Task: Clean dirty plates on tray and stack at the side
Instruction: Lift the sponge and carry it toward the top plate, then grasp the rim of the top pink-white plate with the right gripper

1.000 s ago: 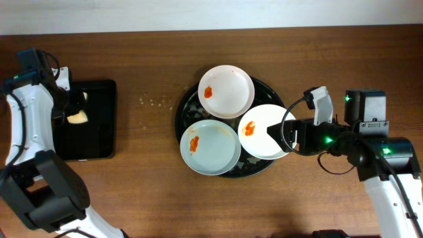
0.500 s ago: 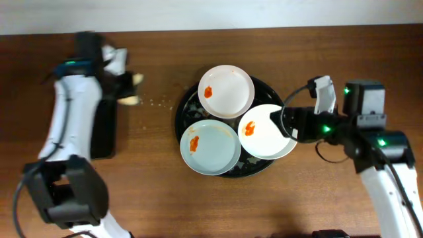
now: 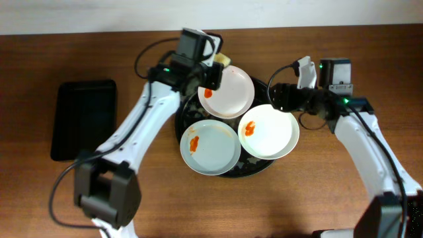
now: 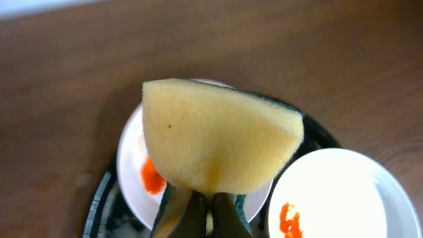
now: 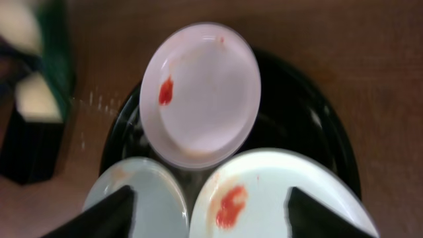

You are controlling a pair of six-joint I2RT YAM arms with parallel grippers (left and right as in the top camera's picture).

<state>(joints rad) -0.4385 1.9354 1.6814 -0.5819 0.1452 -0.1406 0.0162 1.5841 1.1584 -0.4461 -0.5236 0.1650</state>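
Above the far plate on the tray, my left gripper pinches the sponge; next I'd press it onto the red smear, with my right gripper open alongside

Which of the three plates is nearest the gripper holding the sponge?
The upper white plate: the left gripper holds the sponge over its rim; the bluish plate and right-hand plate sit farther off.

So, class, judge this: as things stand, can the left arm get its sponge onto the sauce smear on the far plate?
Probably yes. The left hand holds the sponge just above that plate, the smear lies uncovered, and the right hand is at the tray's other side.
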